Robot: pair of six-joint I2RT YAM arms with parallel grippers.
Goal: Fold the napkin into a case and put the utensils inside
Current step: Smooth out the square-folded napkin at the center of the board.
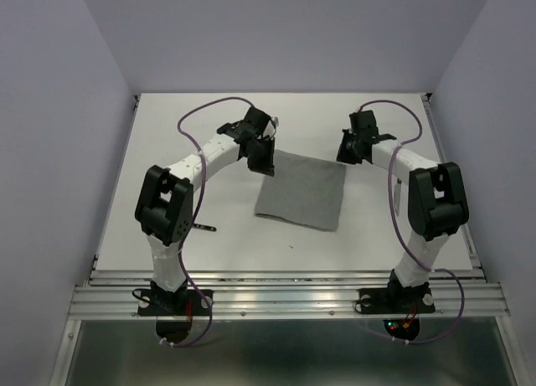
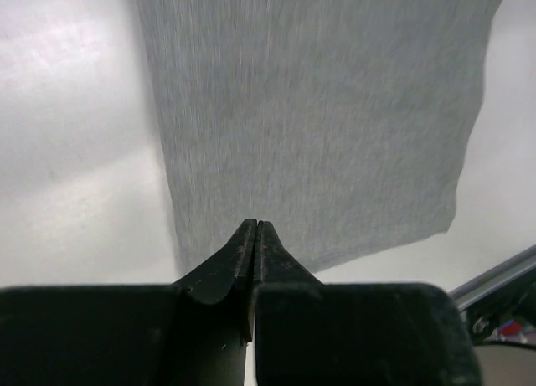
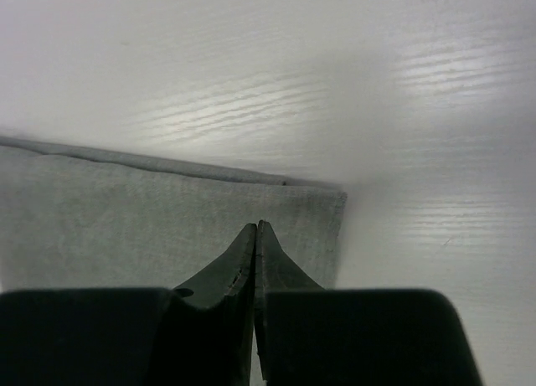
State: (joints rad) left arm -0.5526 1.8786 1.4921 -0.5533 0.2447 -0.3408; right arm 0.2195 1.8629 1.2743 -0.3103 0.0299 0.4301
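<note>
Early yet: napkin (image 1: pixel 301 193) lies part-folded, no case formed; left hand (image 2: pixel 255 227) and right hand (image 3: pixel 255 227) closed, hold on cloth unclear.

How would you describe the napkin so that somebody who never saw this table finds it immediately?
On the white table, look at the middle, between the left arm and the right arm. There the napkin lies flat, roughly square. It is the only soft, plain grey thing; all around it is hard, black or white.
</note>
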